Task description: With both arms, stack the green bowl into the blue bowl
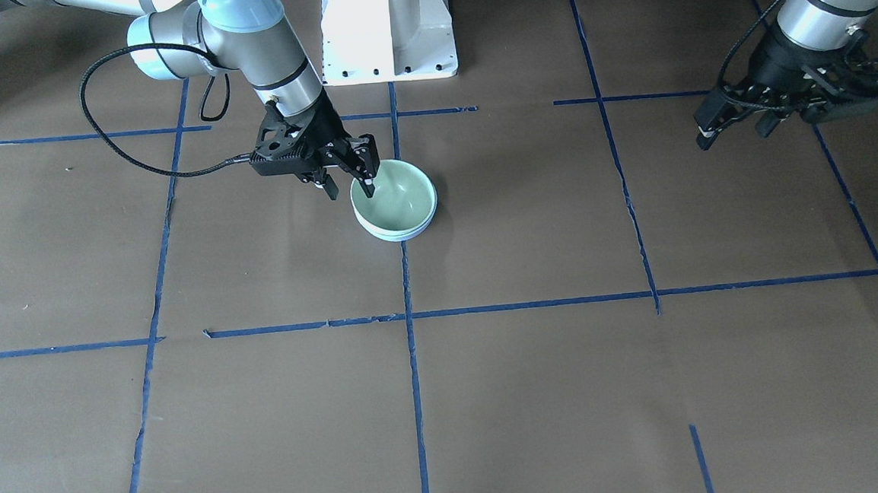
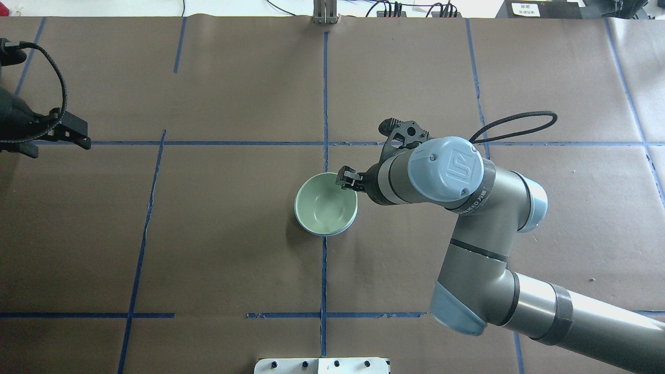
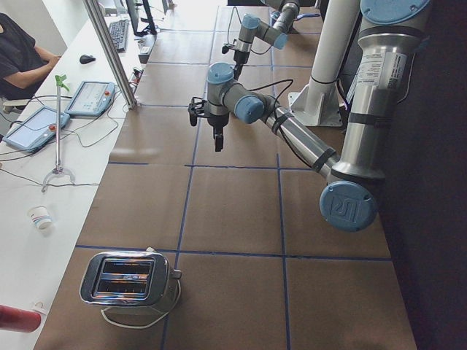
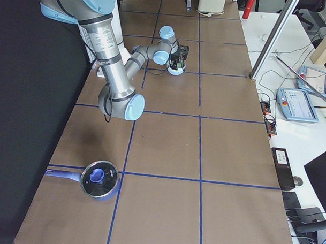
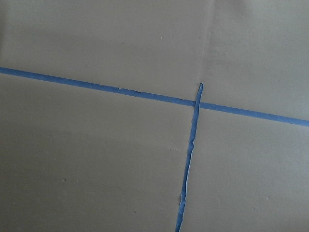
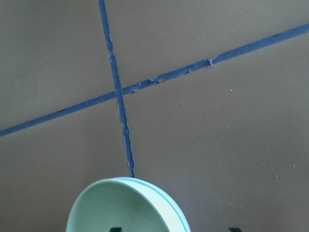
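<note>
The green bowl sits nested inside the blue bowl, of which only a thin rim shows beneath it; the pair stands near the table's middle and also shows in the overhead view. My right gripper is open, with one finger inside the green bowl and one outside, straddling its rim apart from it. In the right wrist view the green bowl and the blue rim fill the bottom edge. My left gripper hangs open and empty above the table far off to the side.
The white pedestal base stands behind the bowls. A toaster sits at the table's left end and a lidded blue-handled pot at its right end. Blue tape lines cross the brown tabletop.
</note>
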Controlling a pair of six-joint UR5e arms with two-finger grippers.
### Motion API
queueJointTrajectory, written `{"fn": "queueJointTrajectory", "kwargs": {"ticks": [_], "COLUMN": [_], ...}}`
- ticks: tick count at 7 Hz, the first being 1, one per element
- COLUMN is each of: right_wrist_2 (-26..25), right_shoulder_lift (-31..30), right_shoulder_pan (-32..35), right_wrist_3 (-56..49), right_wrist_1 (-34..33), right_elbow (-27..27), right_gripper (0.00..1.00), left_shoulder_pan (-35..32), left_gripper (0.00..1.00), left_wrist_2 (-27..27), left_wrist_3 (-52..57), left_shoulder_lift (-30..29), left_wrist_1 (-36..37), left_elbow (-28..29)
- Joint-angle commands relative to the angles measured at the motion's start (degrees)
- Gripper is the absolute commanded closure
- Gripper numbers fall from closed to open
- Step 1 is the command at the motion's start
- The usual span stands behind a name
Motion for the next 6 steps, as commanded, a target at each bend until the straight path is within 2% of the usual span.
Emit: {"fn": "queueJointTrajectory", "kwargs": {"ticks": [1,2,3,4,5,6], "right_wrist_2": [2.17,9.5,17.84,23.84,28.07,28.72], "right_shoulder_lift": [-0.43,-0.87,-2.79,-6.99,-13.29,-18.93], "right_shoulder_pan": [4.66,11.3,19.29,26.07,32.66,36.47], "right_wrist_3": [-3.79,-12.96,-26.63,-40.69,-55.27,-64.99], "right_wrist_1": [-5.41,-10.83,-14.54,-15.71,-15.81,-15.72], "right_elbow": [2.31,3.81,4.0,3.74,3.39,3.12], "right_gripper": [0.0,0.0,0.0,0.0,0.0,0.0], "left_shoulder_pan": [1.29,1.21,1.39,0.69,-1.75,-4.73], "left_gripper": [0.0,0.0,0.0,0.0,0.0,0.0], "left_wrist_2": [3.05,3.33,3.86,3.08,2.99,2.9], "left_wrist_3": [0.07,0.86,3.74,4.2,4.2,4.29], "left_shoulder_lift": [-2.42,-3.31,-1.93,0.26,1.76,3.34], "left_wrist_1": [-1.85,-3.6,-3.36,-2.84,-2.74,-2.74], "left_elbow": [4.63,4.24,4.15,3.8,4.23,4.32]}}
